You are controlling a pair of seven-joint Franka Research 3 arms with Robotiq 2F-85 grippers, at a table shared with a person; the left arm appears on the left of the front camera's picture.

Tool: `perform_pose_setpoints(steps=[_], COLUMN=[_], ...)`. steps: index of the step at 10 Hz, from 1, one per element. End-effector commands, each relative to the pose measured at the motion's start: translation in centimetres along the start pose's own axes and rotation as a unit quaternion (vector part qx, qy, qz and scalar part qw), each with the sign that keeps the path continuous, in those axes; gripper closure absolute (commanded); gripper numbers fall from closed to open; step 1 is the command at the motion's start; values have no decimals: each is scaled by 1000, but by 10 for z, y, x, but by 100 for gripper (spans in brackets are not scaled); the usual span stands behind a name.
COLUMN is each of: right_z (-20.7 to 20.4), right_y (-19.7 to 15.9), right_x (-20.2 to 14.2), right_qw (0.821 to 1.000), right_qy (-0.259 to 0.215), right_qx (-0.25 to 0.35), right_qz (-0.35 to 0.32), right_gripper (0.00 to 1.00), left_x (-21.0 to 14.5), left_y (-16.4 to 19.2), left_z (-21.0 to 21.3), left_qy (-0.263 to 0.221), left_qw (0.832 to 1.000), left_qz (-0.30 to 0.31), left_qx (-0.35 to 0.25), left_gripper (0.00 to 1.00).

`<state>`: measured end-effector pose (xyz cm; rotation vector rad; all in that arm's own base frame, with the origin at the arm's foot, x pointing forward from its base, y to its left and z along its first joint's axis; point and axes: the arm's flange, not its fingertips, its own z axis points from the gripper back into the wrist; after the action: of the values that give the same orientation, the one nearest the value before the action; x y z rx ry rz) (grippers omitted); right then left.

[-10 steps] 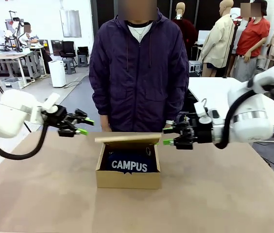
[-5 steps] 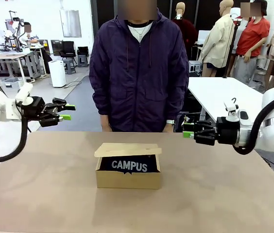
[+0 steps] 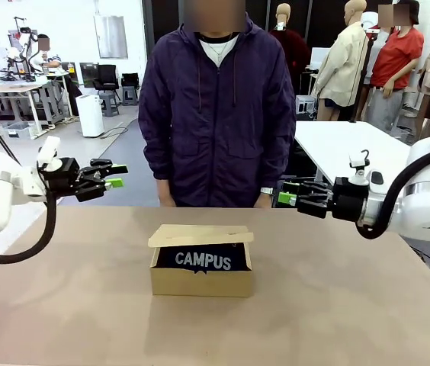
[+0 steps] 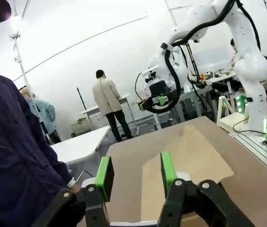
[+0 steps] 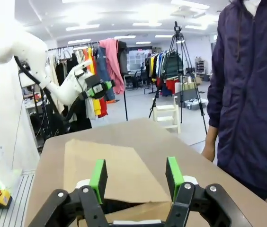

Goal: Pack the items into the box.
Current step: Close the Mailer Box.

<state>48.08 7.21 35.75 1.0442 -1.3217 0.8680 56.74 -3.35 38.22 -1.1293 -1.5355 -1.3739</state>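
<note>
Holding both claws clear above the table (image 3: 337,305). My left gripper (image 3: 114,176) hangs high at the far left, fingers spread, nothing between the green pads (image 4: 104,177). My right gripper (image 3: 288,197) hangs at the far right, also spread and empty.

The box (image 3: 200,282): plain brown cardboard, low, rectangular, mid-table, nearer the far edge, just in front of the person (image 3: 216,114). Its flap lid (image 3: 200,234) lies down over the top, slightly raised at the near side. Through that gap the navy pouch (image 3: 202,259) shows, white "CAMPUS" lettering facing me, filling the opening. Whether other items lie beneath or behind it, I cannot tell.

Both wrist views look across the table, with the lid's pale top low in view.
</note>
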Motion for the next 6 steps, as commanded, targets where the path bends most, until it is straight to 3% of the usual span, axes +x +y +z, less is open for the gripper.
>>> perform_pose_setpoints(steps=[1, 3, 6], right_z=[-4, -43, -101], right_y=[-1, -16, -25], right_x=[4, 4, -13], right_qw=[1000, 1000, 997], right_qy=[-12, 2, 50], right_qx=[-7, 21, 63], right_qz=[-1, 20, -3], right_gripper=[32, 32, 32], left_x=[-5, -21, -45], left_y=[-3, 12, 19], left_z=[-7, -44, -83], left_qy=[-6, -3, 13], left_qw=[1000, 997, 994], left_qz=[6, 28, 53], left_qx=[5, -65, -94], left_gripper=[45, 45, 45])
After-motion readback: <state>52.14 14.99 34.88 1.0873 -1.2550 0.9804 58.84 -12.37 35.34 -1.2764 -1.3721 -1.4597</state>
